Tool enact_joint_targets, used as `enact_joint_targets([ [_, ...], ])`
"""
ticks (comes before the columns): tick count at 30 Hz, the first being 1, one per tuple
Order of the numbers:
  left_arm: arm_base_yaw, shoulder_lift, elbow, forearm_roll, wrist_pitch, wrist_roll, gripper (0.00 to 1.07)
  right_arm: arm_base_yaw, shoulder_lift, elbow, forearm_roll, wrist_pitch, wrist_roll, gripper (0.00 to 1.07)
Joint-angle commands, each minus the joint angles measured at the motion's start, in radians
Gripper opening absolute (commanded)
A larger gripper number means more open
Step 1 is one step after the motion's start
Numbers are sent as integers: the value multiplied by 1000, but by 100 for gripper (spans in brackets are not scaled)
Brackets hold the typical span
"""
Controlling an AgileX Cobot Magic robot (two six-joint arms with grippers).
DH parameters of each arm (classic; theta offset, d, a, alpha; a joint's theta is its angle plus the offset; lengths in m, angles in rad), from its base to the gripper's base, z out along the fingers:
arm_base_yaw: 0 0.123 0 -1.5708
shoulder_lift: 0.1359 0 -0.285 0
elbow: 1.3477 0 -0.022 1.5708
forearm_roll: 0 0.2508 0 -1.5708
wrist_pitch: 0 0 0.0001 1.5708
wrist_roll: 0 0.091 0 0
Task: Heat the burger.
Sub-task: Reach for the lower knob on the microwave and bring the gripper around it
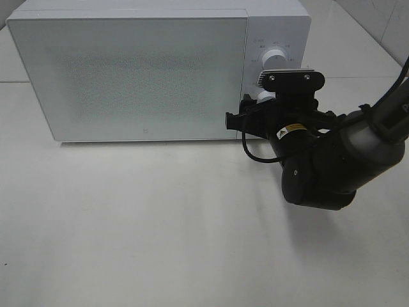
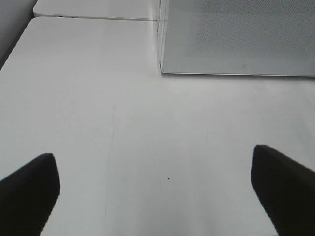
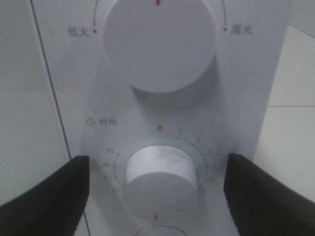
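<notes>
Burger: unseen; probably behind the shut microwave (image 1: pixel 140 70) door.
Right fingers (image 3: pixel 44 196): spread either side of the timer knob (image 3: pixel 158 176), gripping nothing.
Left fingers (image 2: pixel 29 187): apart, empty, over the bench (image 2: pixel 123 98).
Doing it well: centre, close squarely on the knob, then twist.

Matt, finely speckled on the pale grey oven door (image 1: pixel 140 77). Smooth matt white plastic on the round timer dial (image 3: pixel 158 169), between dull, finely ribbed black fingers (image 3: pixel 268 196) of the right tool (image 3: pixel 157 196). Smooth, faint sheen on the white worktop (image 1: pixel 160 224).
</notes>
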Motion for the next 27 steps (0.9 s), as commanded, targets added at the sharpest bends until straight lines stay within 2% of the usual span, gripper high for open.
enact_joint_targets([
  [1, 0, -26, 3, -6, -9, -1, 98, -8, -5, -11, -8, -32, 14, 69],
  [4, 0, -26, 3, -6, -9, -1, 98, -8, -5, -11, -10, -32, 14, 61],
  [5, 0, -26, 3, -6, -9, -1, 98, -8, -5, -11, -10, -32, 14, 53],
  [6, 0, -26, 3, -6, -9, -1, 98, -8, -5, -11, -10, -32, 14, 53],
  [7, 0, -26, 3, -6, -9, -1, 98, -8, -5, -11, -10, -32, 14, 47],
  [8, 0, -26, 3, -6, -9, -1, 98, -8, -5, -11, -12, -31, 14, 36],
  [9, 0, -26, 3, -6, -9, -1, 98, -8, -5, -11, -15, -30, 14, 30],
  [10, 0, -26, 3, -6, -9, -1, 98, -8, -5, -11, -15, -30, 14, 30],
  [11, 0, -26, 3, -6, -9, -1, 98, -8, -5, -11, -25, -29, 14, 16],
  [12, 0, -26, 3, -6, -9, -1, 98, -8, -5, -11, -25, -29, 14, 16],
  [13, 0, -26, 3, -6, -9, -1, 98, -8, -5, -11, -27, -29, 14, 11],
  [14, 0, -26, 3, -6, -9, -1, 98, -8, -5, -11, -27, -29, 14, 2],
  [27, 0, -26, 3, -6, -9, -1, 98, -8, -5, -11, -26, -36, 14, 0],
])
